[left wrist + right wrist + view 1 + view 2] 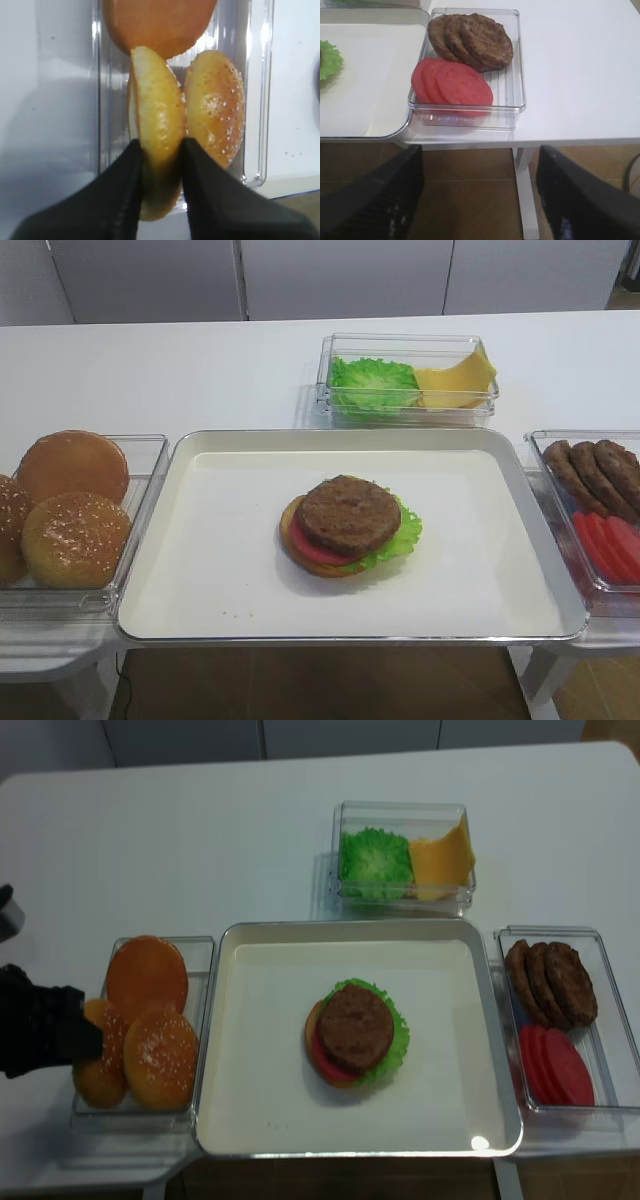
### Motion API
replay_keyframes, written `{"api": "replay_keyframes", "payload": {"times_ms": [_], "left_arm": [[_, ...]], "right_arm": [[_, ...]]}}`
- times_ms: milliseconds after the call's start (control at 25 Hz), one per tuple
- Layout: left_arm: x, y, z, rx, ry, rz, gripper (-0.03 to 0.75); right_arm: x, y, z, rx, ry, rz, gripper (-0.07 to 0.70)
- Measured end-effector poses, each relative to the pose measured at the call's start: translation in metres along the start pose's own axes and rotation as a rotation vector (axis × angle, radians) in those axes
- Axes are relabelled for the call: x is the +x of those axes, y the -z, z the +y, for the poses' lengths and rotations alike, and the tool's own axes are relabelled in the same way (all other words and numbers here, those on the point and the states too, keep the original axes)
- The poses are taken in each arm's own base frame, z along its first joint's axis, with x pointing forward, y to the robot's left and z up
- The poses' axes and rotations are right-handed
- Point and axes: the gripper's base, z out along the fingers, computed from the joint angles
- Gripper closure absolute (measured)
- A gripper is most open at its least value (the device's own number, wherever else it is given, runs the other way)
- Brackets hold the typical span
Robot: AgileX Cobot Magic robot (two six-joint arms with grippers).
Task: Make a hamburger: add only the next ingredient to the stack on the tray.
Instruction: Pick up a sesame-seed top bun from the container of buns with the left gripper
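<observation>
My left gripper (161, 150) is shut on a sesame-seeded bun top (157, 125), which stands on edge between the two black fingers over the clear bun bin (262, 100). From above, that gripper (75, 1035) reaches in from the left edge onto the leftmost bun top (105, 1080). A second seeded bun top (215, 105) lies just to its right and a smooth bun (160, 22) beyond it. The stack (345, 525), with a dark patty on top, sits in the middle of the cream tray (220, 540). My right gripper (480, 155) hangs open and holds nothing, out past the table's front edge.
A clear bin (517, 60) with brown patties (472, 40) and red tomato slices (452, 82) stands to the right of the tray. Another bin (408, 415) with lettuce and cheese stands behind the tray. A white table leg (525, 195) shows below the table edge.
</observation>
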Motion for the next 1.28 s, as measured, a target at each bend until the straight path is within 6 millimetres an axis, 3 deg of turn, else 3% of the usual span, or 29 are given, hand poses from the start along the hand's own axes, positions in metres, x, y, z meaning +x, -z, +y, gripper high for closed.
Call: {"api": "replay_keyframes", "payload": {"times_ms": [280,720,960,1280], "left_arm": [[-0.002,0.016,-0.007,-0.010,-0.034,-0.066,0.557],[-0.017,0.063,-0.038,0.080,-0.043,-0.325,0.561],[-0.018,0.066,-0.053,0.221,-0.074,-0.352,0.561],[-0.012,0.058,-0.106,0.450,-0.214,-0.333,0.564]], "right_arm": [[0.000,0.000,0.000,0.000,0.000,0.000,0.101],[0.000,0.000,0.000,0.000,0.000,0.000,0.101],[0.000,0.000,0.000,0.000,0.000,0.000,0.101],[0.000,0.000,0.000,0.000,-0.009,0.000,0.101]]}}
